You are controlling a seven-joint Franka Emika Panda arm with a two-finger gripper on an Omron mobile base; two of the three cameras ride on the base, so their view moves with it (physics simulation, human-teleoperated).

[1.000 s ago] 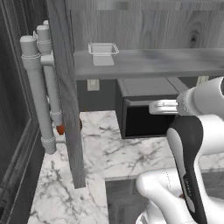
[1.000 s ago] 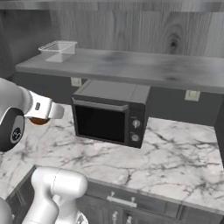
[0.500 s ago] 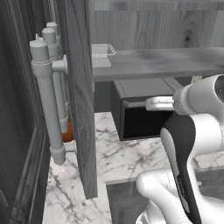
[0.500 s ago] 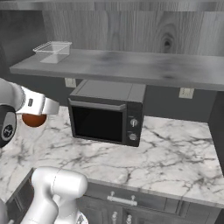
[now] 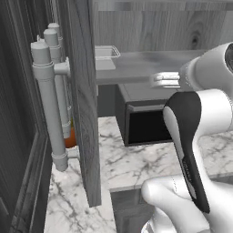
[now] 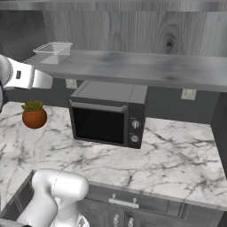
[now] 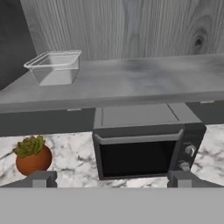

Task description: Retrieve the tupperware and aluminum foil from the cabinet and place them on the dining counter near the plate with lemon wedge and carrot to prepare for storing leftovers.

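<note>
Clear tupperware (image 7: 54,67) on the cabinet (image 7: 131,26) shelf, microwave (image 7: 146,146) below, potted plant (image 7: 31,156) on marble surface (image 6: 177,159), jaws apart, no writing legible

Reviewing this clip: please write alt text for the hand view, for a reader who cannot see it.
A small clear rectangular plastic tub sits at the left end of a flat grey shelf backed by grey wood grain. Below it, a black microwave stands on a white-grey marble worktop beside a small potted plant in a round orange pot; the open gripper holds nothing.
</note>
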